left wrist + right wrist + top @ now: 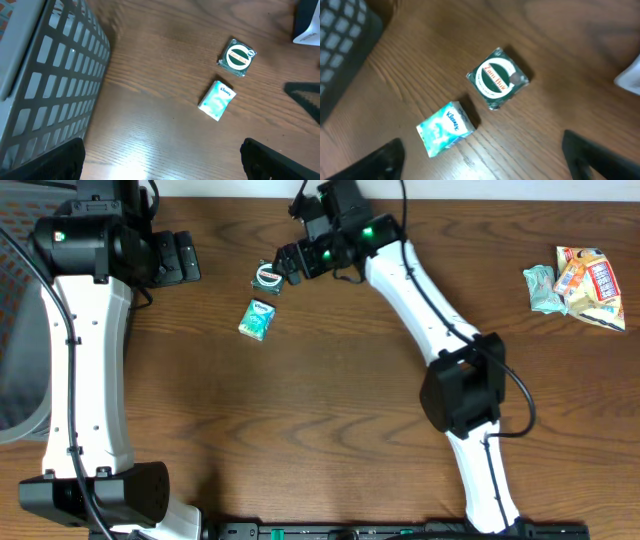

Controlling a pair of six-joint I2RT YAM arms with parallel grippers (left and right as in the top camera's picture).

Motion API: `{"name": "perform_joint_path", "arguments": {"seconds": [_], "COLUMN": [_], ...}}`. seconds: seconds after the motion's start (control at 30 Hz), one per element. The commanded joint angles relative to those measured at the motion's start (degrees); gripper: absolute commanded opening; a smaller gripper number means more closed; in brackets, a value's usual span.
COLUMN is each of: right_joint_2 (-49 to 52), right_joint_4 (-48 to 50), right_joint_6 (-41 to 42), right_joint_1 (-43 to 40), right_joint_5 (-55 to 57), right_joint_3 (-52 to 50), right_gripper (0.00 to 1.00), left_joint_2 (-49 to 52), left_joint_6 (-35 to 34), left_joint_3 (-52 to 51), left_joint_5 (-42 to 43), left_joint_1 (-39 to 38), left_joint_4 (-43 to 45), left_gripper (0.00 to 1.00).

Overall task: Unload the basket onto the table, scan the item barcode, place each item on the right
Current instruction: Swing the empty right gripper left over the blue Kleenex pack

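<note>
1. Right tool (pixel 481 142) apart, empty, over green tin (pixel 497 77) lying flat on surface (pixel 330 400); tissue pack (pixel 445 128) just beside.
2. Left tool (pixel 162 150) apart too.
3. Centre on tin, descend straight, don't clip tissue pack.

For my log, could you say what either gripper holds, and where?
Nothing is held; the left gripper and right gripper are open, empty.

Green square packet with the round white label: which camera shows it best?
Right wrist: the green square packet is large, whole and central, with label lettering visible. Left wrist shows the packet smaller, text unreadable. Overhead shows it tiny, without detail.
</note>
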Motion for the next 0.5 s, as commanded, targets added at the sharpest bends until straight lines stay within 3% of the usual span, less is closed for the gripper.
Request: {"name": "perform_joint_path", "arguments": {"seconds": [0.0, 0.27, 0.47], "right_joint_2": [2.08, 3.69, 3.89], "right_joint_4": [0.33, 1.36, 1.31], "right_joint_6": [5.38, 14.36, 21.35], "right_joint_1": [1.86, 4.66, 7.48], "right_joint_5": [-0.63, 0.0, 9.46], "right_joint_3": [-0.09, -0.09, -0.13], "right_gripper": [0.83, 0.76, 0.73], "left_joint_2": [0.22, 0.22, 0.22], "left_joint_6": [-0.5, -0.5, -0.5], "left_joint_3": [-0.28, -0.28, -0.28], "left_joint_5": [-0.92, -0.92, -0.92], "left_joint_1": [0.24, 0.24, 0.24], "left_joint_4": [0.0, 0.0, 0.0], "left_gripper": [0.98, 0.98, 0.98]}}
